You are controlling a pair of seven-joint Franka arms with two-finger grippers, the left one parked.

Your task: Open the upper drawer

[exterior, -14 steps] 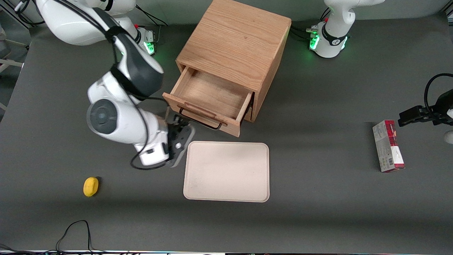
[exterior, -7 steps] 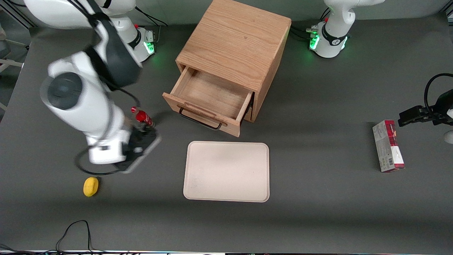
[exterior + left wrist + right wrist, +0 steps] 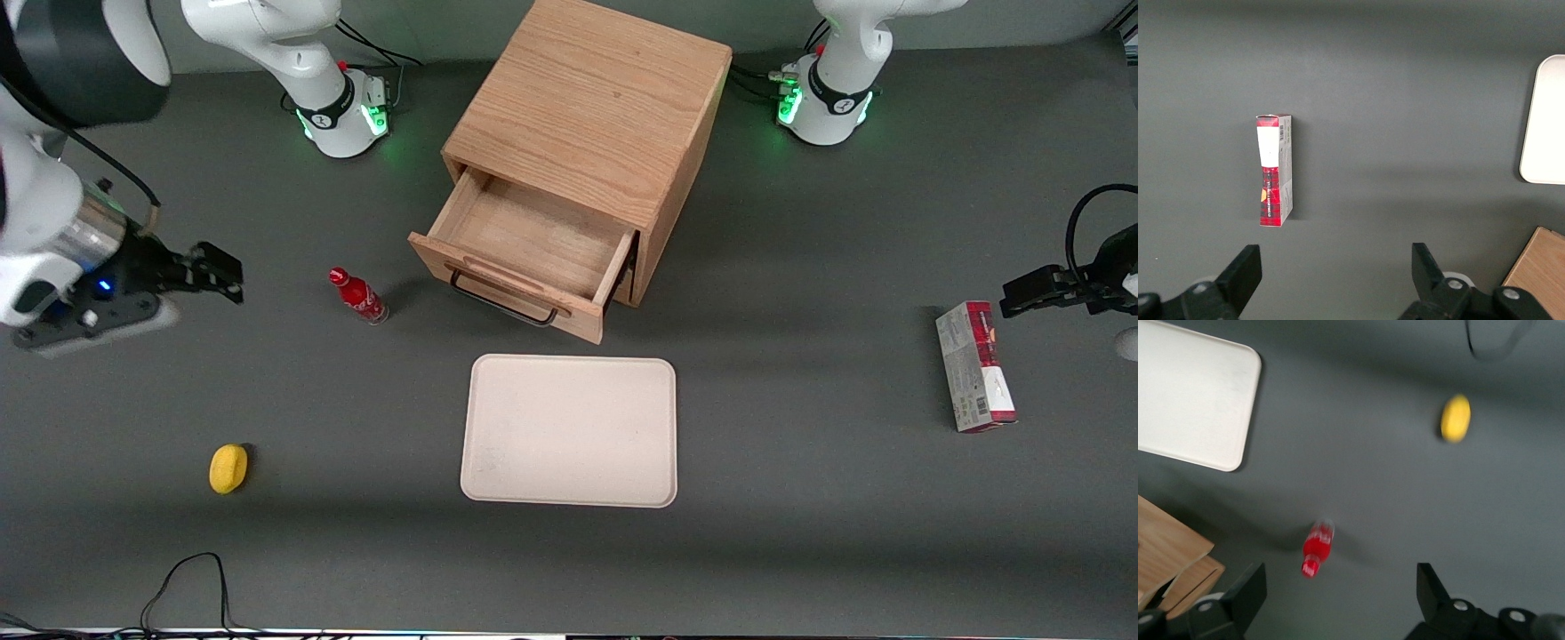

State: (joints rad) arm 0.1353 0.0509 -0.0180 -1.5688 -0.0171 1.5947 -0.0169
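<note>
My gripper (image 3: 213, 271) hangs over the working arm's end of the table, fingers (image 3: 1248, 590) spread wide, empty. A red bottle (image 3: 358, 296) stands between it and the cabinet (image 3: 591, 116), whose upper drawer (image 3: 524, 258) is pulled out, handle (image 3: 502, 302) free.

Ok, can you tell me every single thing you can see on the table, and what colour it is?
Cabinet: one, light oak wood, middle of the table, farthest from the front camera.
Upper drawer: one, light oak with a black bar handle, pulled out, nothing inside.
Tray: one, cream, flat on the table, nearer the front camera than the drawer.
Bottle: one, red, small, standing beside the drawer toward the working arm's end.
Yellow object: one, small and rounded, toward the working arm's end, nearer the front camera than the bottle.
Box: one, red and white, lying toward the parked arm's end.
Gripper: one, black, open, holding nothing, at the working arm's end, away from the drawer.
</note>
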